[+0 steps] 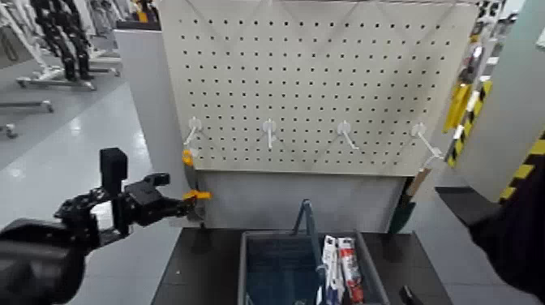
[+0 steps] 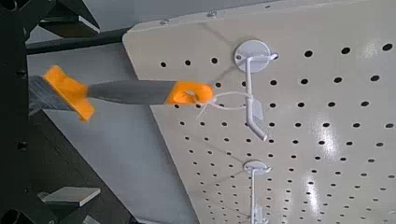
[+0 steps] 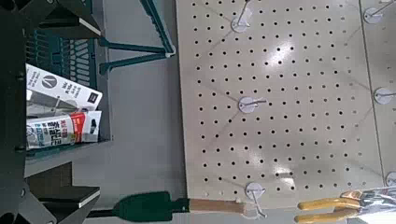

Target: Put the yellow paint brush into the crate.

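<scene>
Left gripper [image 1: 199,209] open (right arm [image 1: 515,219] idle at right edge).

White-and-black package [image 3: 62,91] and red-and-white package [image 3: 63,129] standing toward 3 o'clock in the grey crate [image 1: 268,234], both bearing printed lettering, the words staying too small and blurred to read

Orange-and-grey brush handle [image 2: 140,91]; cream pegboard [image 1: 316,81], black-dotted; white hooks [image 1: 345,128]
</scene>
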Robot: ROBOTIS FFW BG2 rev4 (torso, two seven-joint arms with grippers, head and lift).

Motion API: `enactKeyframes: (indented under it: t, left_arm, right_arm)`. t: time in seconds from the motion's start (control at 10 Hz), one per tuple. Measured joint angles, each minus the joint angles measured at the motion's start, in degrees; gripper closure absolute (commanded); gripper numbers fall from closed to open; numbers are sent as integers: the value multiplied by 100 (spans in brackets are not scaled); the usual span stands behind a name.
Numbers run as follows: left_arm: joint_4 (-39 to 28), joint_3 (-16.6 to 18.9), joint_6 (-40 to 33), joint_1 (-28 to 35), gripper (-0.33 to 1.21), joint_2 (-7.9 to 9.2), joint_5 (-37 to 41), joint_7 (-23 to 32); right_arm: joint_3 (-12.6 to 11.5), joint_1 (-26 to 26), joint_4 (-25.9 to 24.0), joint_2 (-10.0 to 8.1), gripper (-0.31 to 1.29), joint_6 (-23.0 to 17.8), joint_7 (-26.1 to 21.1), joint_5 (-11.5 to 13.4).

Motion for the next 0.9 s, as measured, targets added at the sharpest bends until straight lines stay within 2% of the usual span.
enactKeyframes:
  t: [0.4,0.7,0.8,0.9]
  left_arm:
    - [661,-698,-134,-746,11,136,183,-257]
    - [1142,-1154,-260,-1249,13,125,260,-405]
    - [1242,-1217,-276,-1323,21,104,277,-431]
    - [1302,-1251,-278,-1358,50,85,285,-444]
  right_arm:
    - [14,-11,9,0,13,0,0,0]
    - [41,-31,24,0,13,-8,0,0]
    - [48,-37,28,0,13,-9,0,0]
    - [56,-39,33,0,13,-9,0,0]
